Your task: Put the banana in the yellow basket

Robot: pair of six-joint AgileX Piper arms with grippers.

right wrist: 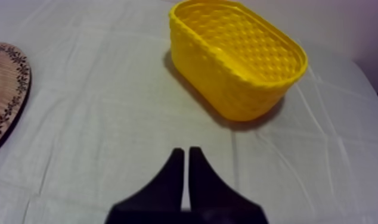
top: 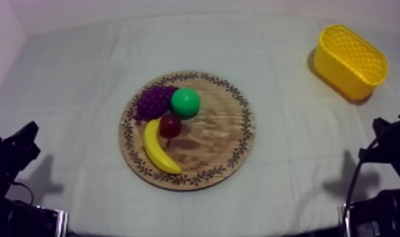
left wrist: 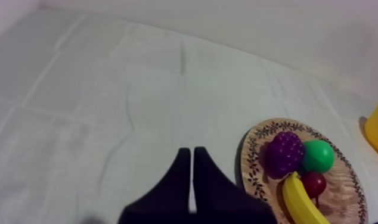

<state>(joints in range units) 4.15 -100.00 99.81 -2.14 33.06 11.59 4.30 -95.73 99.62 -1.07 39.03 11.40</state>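
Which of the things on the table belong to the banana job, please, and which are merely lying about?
For the job: curved yellow toy banana; round wooden board with a patterned rim, under it; yellow latticed basket, apart from the board.
Lying about: purple bunch of toy grapes; round green toy fruit; small red fruit, all on the board.

The cloth-covered table (top: 64, 94) bears the wooden board (top: 216, 135) and yellow basket (top: 339, 72).

Purple grapes (top: 153, 102), a round green fruit (top: 185, 102) and a small red fruit (top: 170, 125) sit close together.
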